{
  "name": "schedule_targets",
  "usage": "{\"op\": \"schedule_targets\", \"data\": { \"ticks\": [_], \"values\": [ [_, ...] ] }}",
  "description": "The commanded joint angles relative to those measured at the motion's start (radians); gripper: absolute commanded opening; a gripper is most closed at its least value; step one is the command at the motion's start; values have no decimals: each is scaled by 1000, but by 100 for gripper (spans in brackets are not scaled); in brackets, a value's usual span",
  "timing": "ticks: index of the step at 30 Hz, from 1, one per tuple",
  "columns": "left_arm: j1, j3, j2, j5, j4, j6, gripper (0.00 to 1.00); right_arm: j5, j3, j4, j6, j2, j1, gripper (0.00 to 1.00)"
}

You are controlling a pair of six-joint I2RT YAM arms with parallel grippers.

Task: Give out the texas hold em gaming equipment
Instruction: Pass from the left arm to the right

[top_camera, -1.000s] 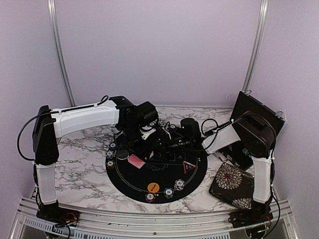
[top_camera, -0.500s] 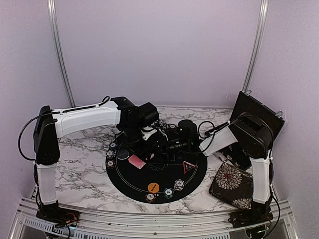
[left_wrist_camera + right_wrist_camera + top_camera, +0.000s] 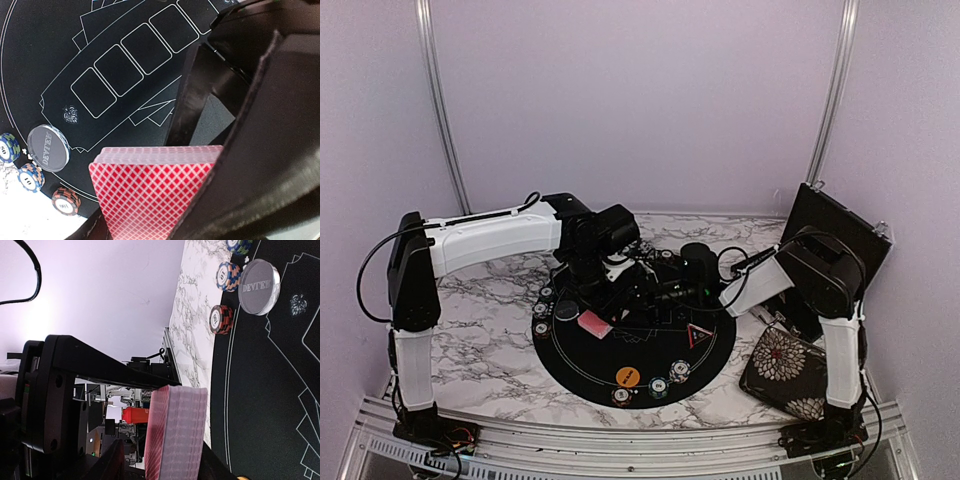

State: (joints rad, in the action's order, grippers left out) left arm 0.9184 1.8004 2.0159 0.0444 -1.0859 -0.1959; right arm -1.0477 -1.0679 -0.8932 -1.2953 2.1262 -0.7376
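Deck of red-backed cards (image 3: 150,195), held above the black round mat (image 3: 35,60), clamped in the left gripper (image 3: 155,212). Right gripper (image 3: 167,467): jaws partly closed either side of the deck; whether they touch it cannot be told. Chip stacks (image 3: 30,176) and a grey disc (image 3: 48,148) lie at the mat's rim.

Top view: even, soft, rather dim light with a lilac cast, faint shadows, slight overall softness. Left wrist view: red lattice-backed deck of playing cards (image 3: 150,195) sharp; black housing (image 3: 270,125) close at right blurred. Right wrist view: pale wall (image 3: 100,290) at far left overexposed, glaring.
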Motion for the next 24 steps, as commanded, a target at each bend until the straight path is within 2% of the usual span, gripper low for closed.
{"op": "schedule_targets", "data": {
  "ticks": [1, 11, 13, 18, 21, 24],
  "values": [
    [8, 36, 13, 2, -21, 8, 53, -17, 12, -97, -57, 24, -11, 40],
    [8, 35, 10, 2, -22, 4, 53, -12, 25, -200, -129, 43, -10, 6],
    [9, 31, 6, 2, -22, 0, 56, -9, 26, -222, -144, 44, -10, 0],
    [7, 1, -12, -17, -19, -9, 82, -5, 32, -300, -199, 46, -9, 0],
    [4, -14, -18, -21, -16, -9, 88, 2, 29, -316, -211, 46, -10, 0],
    [-2, -22, -23, -22, -7, -13, 90, 2, 27, -317, -212, 45, -11, 0]
  ]
}}
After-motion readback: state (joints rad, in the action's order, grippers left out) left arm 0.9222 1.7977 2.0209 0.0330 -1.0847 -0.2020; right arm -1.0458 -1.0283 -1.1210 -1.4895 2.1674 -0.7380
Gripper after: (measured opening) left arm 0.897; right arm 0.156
